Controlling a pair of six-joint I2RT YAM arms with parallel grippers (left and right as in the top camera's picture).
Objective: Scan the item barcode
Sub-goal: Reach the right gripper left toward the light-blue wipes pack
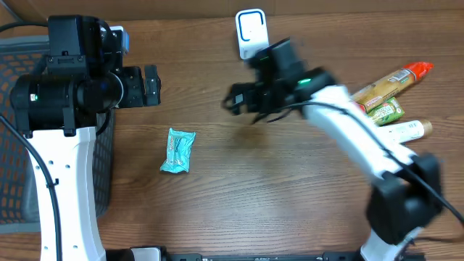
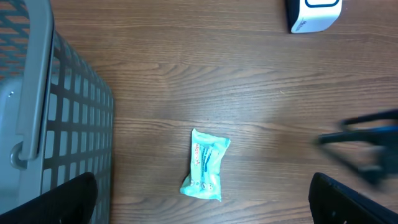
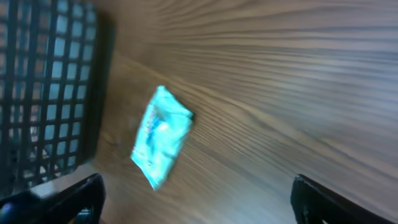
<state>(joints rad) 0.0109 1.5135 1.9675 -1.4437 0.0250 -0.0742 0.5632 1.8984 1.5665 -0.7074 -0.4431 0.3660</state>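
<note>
- I see the small teal plastic packet (image 1: 177,151) flat on the wooden counter (image 1: 275,196), untouched.
- Left gripper (image 1: 150,85) released, empty.
- Right gripper (image 1: 233,100) spread wide, empty.

The worktop (image 1: 290,196) is brown wood grain, smooth, with a soft sheen. Toward 9 o'clock from its middle, the packet (image 1: 177,151) is teal plastic film, crinkled and glossy. At 9 o'clock the basket (image 2: 68,137) is a grey plastic grid, matt. At 12 o'clock the scanner (image 1: 251,30) has a smooth white plastic shell. At 3 o'clock the tubes (image 1: 391,83) look like shiny printed plastic. The left arm (image 1: 69,188) and right arm (image 1: 355,138) wear smooth white casings. The left hand (image 1: 151,85) and right hand (image 1: 235,101) are matt black.
</note>
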